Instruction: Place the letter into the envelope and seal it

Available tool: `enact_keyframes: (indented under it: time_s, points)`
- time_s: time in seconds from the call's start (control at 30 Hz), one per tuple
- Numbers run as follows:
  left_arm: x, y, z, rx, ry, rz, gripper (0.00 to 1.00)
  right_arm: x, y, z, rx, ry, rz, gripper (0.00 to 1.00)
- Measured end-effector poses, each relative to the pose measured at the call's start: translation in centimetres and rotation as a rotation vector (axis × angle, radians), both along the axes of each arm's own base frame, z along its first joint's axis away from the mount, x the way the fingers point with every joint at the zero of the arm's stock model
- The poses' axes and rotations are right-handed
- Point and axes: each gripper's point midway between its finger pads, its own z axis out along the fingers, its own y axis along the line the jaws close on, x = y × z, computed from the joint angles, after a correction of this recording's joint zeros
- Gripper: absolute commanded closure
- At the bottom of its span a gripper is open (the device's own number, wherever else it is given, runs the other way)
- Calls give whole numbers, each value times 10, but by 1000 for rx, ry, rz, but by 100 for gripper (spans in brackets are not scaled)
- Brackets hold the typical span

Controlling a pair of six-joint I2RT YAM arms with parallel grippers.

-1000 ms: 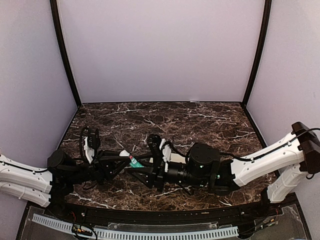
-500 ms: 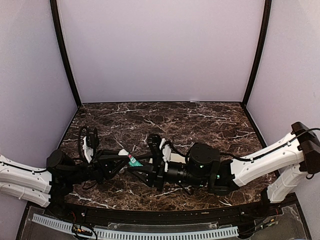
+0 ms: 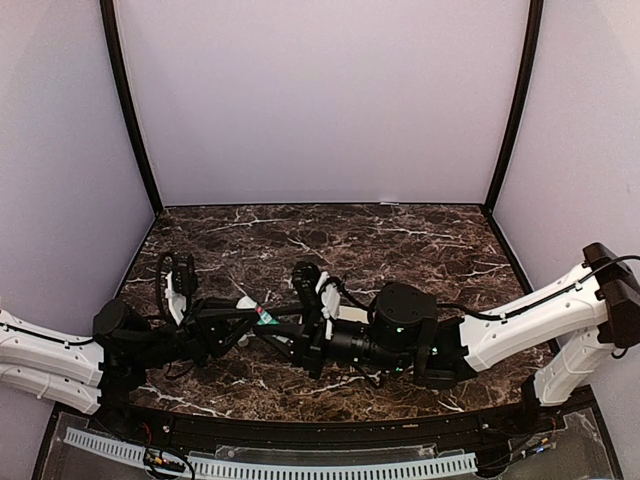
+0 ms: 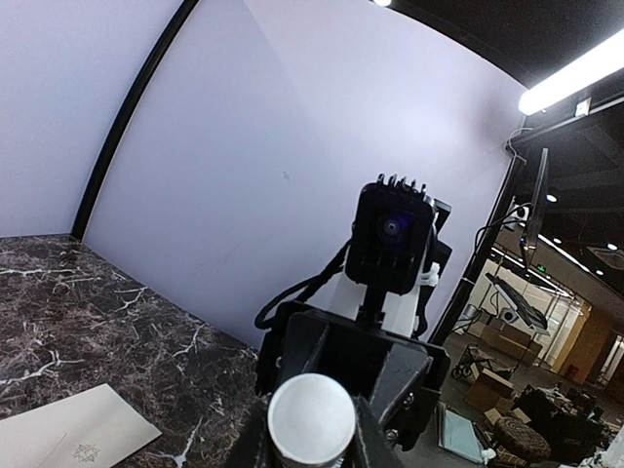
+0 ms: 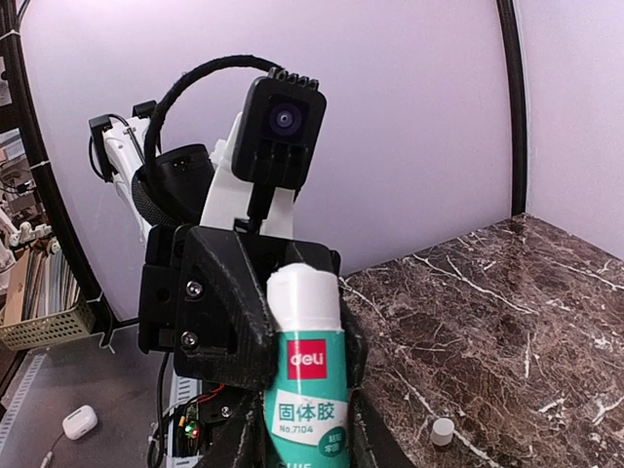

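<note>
Marble table (image 3: 420,240) | step: likely glue prep for sealing | left gripper (image 4: 312,439) clamps glue stick (image 5: 304,380) by its white end, right gripper (image 5: 304,444) grips its body | envelope (image 4: 68,439) right of left gripper; letter unseen | next: firm hold by right gripper, left gripper lets go

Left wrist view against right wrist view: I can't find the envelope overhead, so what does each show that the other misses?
Only the left wrist view shows a corner of the cream envelope lying on the table, and the right arm's wrist camera. Only the right wrist view shows the teal label of the glue stick, a small white round piece on the marble, and the left arm's wrist camera. Both show the glue stick's white end and the dark marble table.
</note>
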Motion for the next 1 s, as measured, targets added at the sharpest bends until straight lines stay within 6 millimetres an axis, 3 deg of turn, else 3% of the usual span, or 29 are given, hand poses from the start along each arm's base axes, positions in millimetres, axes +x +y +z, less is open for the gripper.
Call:
enact_keyframes:
  time_s: [0.23, 0.4, 0.47, 0.57, 0.63, 0.83, 1.0]
  points:
    - [0, 0, 0, 0, 6, 0, 100, 1, 0, -2, -8, 0, -3, 84]
    - [1, 0, -1, -1, 8, -1, 98, 1, 0, -3, -10, -3, -5, 100]
    - [1, 0, -1, -1, 9, 0, 85, 1, 0, -3, -12, -3, -5, 100]
    - [2, 0, -2, 4, 14, 7, 52, 2, 0, -4, -16, -2, -13, 100]
    - [6, 0, -6, 26, 7, 36, 39, 5, -1, -6, -24, 2, -32, 100]
    - [33, 8, -23, 157, 31, 210, 26, 25, -30, -22, -68, 29, -134, 100]
    - [63, 20, -49, 308, 72, 402, 23, 44, -57, -48, -128, 34, -238, 100]
